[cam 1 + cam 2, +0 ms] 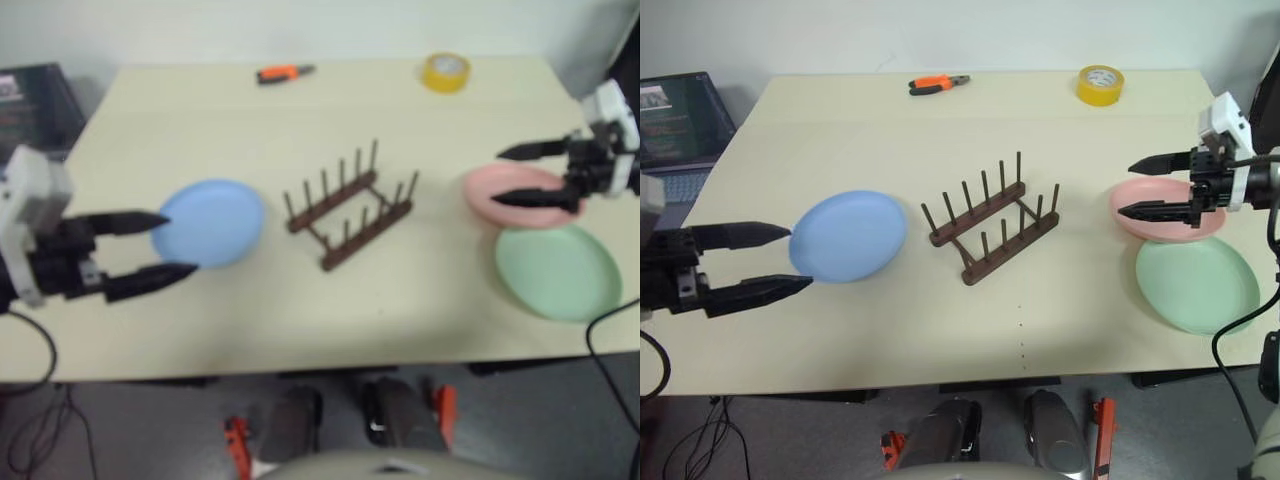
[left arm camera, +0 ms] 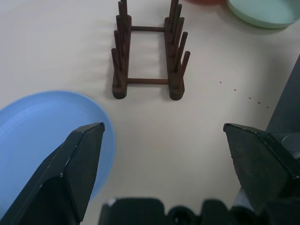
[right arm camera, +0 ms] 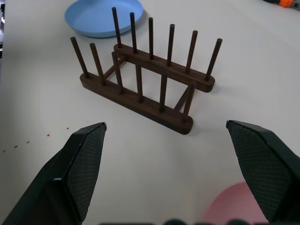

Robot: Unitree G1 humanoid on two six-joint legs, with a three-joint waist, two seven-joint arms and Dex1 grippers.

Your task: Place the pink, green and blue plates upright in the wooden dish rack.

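I see the empty wooden dish rack (image 1: 992, 219) mid-bench between my tools, the blue plate (image 1: 848, 236) flat just ahead of the left tool (image 1: 783, 261), fingers spread, and the pink plate (image 1: 1165, 210) under the spread right tool (image 1: 1140, 187), the green plate (image 1: 1197, 283) beside it.

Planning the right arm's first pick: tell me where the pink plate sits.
In the head views, the pink plate lies flat at the table's right, touching the green plate, under the open right gripper.
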